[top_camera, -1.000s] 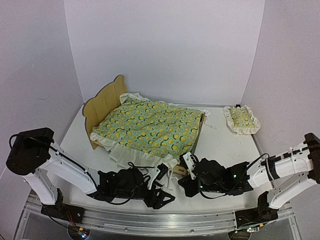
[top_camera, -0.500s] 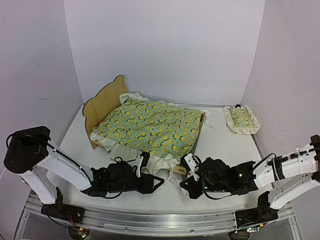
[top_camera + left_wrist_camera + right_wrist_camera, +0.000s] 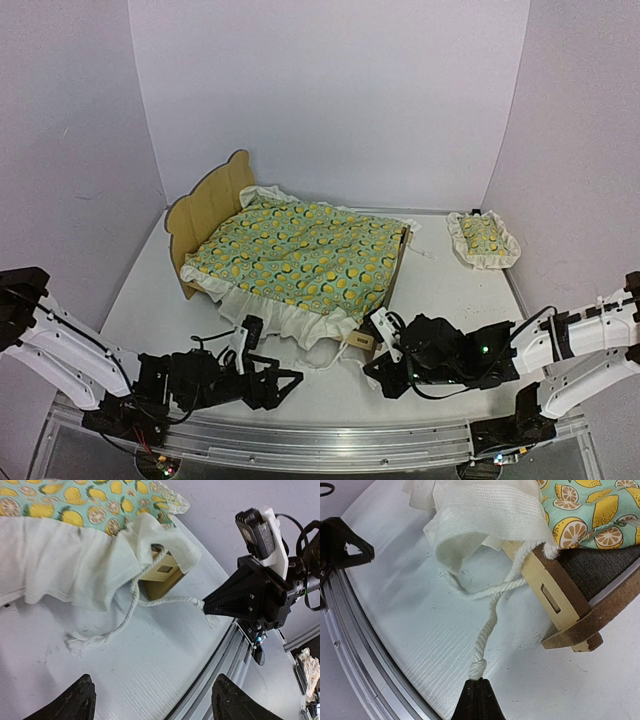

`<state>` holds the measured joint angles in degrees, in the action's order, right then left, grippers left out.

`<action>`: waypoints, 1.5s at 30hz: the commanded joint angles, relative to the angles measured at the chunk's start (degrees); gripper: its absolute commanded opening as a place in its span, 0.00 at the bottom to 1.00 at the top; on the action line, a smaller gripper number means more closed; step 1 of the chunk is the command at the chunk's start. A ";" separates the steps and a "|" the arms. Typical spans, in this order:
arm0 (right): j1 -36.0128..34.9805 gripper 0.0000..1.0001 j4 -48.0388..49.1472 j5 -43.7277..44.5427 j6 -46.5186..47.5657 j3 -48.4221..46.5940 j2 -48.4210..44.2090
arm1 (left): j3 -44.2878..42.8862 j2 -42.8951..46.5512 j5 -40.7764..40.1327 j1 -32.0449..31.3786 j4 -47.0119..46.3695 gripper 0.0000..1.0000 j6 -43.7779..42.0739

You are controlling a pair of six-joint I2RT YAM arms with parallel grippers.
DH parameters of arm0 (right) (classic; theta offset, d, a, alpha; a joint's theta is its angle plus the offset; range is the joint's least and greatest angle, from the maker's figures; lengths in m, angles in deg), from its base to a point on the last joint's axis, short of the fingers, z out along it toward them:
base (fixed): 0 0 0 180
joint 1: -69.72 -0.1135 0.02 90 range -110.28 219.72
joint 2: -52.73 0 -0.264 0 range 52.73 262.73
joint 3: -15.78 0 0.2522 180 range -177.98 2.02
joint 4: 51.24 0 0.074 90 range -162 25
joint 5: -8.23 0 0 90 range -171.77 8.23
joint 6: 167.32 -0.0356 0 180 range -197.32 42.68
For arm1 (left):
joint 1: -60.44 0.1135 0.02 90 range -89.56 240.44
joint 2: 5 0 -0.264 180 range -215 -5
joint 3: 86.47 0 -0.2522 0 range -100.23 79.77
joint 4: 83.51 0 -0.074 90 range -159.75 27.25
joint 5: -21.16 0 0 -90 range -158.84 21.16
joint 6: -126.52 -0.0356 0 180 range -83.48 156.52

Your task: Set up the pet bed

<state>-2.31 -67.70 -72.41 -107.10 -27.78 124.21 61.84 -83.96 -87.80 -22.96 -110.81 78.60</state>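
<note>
White links of the left arm (image 3: 70,345) and right arm (image 3: 585,330) are meeting black joints; black cables (image 3: 215,338) are looping behind matte black fingers (image 3: 72,702).

A plain, pale lilac-white back wall (image 3: 330,100), a matching left side panel (image 3: 70,150) and a right side panel (image 3: 590,150) enclosed a white, faintly scuffed surface (image 3: 460,290). A ribbed silver metal rail (image 3: 350,447) ran along its near edge. Soft, even light left only faint shadows.
</note>
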 commanded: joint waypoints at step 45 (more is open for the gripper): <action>-0.04 0.00 2.14 -2.55 0.79 -0.43 -2.40 | -36.29 -33.38 -11.70 6.77 4.67 0.20 -10.09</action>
<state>-2.31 -67.68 -74.46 -106.62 -27.78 123.27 28.66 -116.31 -95.52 -16.51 -105.56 70.49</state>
